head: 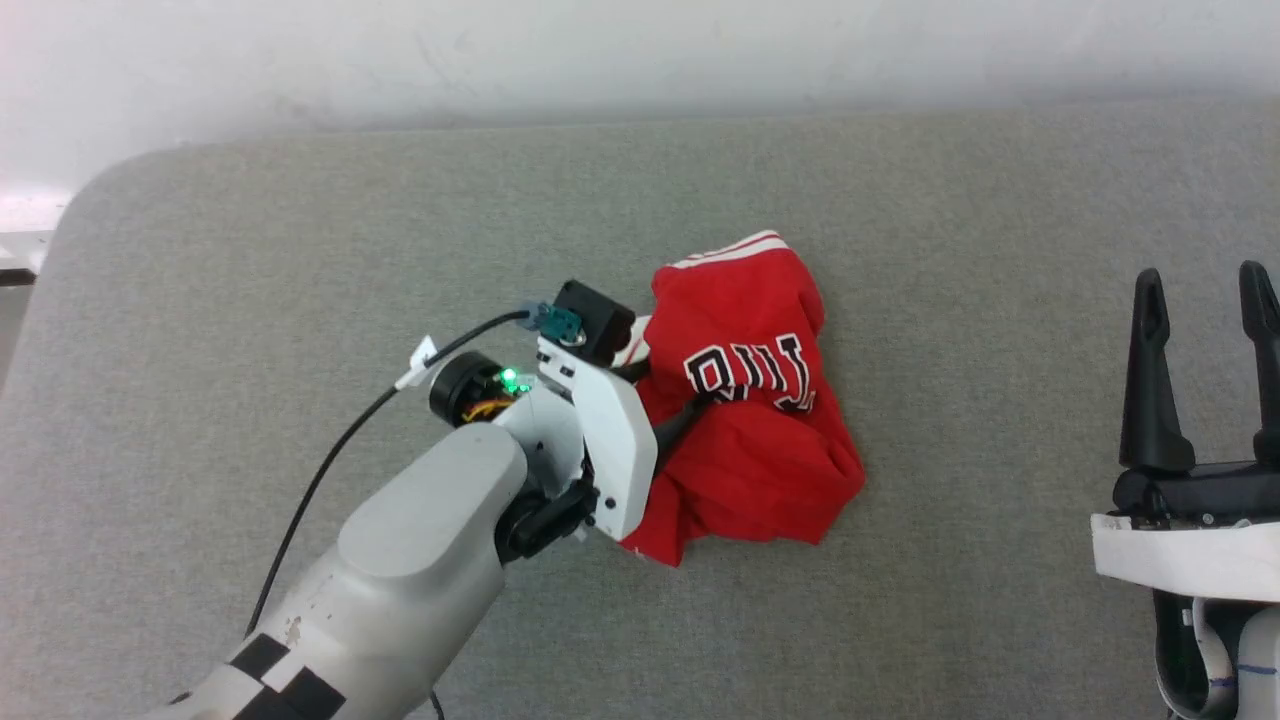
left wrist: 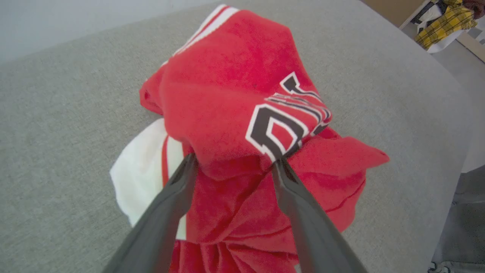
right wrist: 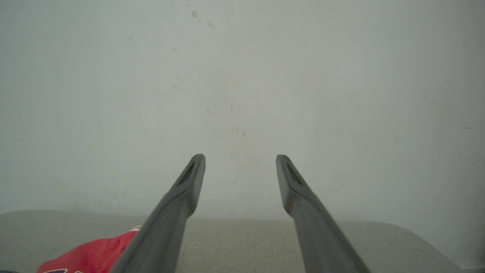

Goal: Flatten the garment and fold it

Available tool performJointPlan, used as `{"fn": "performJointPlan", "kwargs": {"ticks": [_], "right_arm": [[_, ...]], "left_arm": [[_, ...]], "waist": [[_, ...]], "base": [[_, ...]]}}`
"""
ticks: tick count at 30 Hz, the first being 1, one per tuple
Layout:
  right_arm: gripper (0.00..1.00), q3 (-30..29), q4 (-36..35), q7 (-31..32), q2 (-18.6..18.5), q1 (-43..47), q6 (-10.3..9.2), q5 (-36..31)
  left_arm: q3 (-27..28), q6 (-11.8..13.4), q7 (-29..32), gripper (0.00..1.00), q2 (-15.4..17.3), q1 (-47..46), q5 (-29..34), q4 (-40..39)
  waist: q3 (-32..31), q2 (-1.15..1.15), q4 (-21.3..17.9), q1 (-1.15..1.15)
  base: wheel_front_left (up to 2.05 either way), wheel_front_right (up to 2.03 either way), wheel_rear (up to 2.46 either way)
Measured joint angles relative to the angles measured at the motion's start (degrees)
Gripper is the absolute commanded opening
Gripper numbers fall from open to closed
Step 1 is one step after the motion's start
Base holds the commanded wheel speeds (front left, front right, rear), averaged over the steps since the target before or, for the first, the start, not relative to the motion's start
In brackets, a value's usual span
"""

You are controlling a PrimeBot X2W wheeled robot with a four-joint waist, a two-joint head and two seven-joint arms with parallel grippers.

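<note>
Left wrist view has your left gripper (left wrist: 235, 161) spread wide, not clamped on anything, with both fingertips nosing into the crumpled garment (left wrist: 227, 87), which sits bunched right ahead of and between them on the grey surface (left wrist: 57, 113). Your right gripper (head: 1203, 280) is released too, jaws apart, well off to the garment's side.

pale grey left forearm (head: 420, 560), black cable (head: 322, 475), green light (head: 510, 379); dark two-fingered right tool (head: 1202, 275).

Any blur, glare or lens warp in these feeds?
Head view: sharp, evenly lit, top-left corner washed out white. Left wrist view: garment in focus, open jaws soft up close, table edge bowed by the wide lens. Right wrist view: jaws slightly soft, wall flat grey.
</note>
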Motion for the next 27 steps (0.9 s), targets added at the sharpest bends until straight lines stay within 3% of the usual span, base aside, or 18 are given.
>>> {"fn": "performJointPlan", "kwargs": {"ticks": [7,15,19,22,27], "right_arm": [[1.0,0.3,0.4,0.0,0.0,0.8,0.0,-0.1],[1.0,0.2,0.6,0.0,0.0,3.3,0.0,0.2],[1.0,-0.1,0.7,0.0,0.0,4.2,0.0,0.5],[1.0,-0.4,0.8,0.0,0.0,5.2,0.0,0.5],[1.0,-0.7,1.6,0.0,0.0,6.7,0.0,1.1]], "left_arm": [[3.1,1.0,-7.4,1.0,1.7,0.1,-0.1,-7.1],[11.1,12.4,-22.2,1.0,10.0,12.7,1.9,-20.9],[17.3,16.9,-27.4,1.0,12.0,22.5,2.2,-27.7],[24.4,20.0,-27.8,1.0,11.4,30.5,6.0,-33.6],[33.8,20.6,-27.9,1.0,6.8,42.7,17.3,-41.4]], "waist": [[-2.7,0.0,2.0,0.0],[-4.7,0.0,3.8,-0.01],[-4.7,0.0,3.9,-0.01],[-4.7,0.0,3.9,0.0],[-4.9,0.0,4.1,-0.01]], "base": [[0.0,0.0,0.0],[0.0,0.0,0.0],[0.0,0.0,0.0],[0.0,0.0,0.0],[0.0,0.0,0.0]]}}
